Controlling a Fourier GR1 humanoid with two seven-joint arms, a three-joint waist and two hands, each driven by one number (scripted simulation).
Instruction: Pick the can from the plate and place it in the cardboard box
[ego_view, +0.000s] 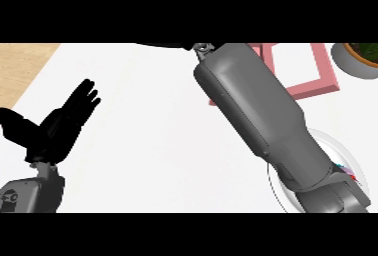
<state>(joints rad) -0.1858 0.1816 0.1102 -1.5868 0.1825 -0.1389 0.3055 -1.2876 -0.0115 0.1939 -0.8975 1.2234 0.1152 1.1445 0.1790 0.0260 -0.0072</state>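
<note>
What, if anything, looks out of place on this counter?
Nothing looks spilled or damaged. One oddity: the grey right forearm stretches over the round white plate and hides most of it, so the can cannot be made out there.

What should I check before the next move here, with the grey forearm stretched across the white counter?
1. Can on the round white plate: cannot tell; the grey right forearm covers most of the plate.
2. Right hand holding the can: cannot tell; only a dark sliver shows at the top edge.
3. Pink rectangular box in view: ok, upper right, partly behind the forearm.
4. Black left hand out of the way: ok, open, resting at the left.
5. Potted plant apart from the forearm: ok, far right corner.
</note>
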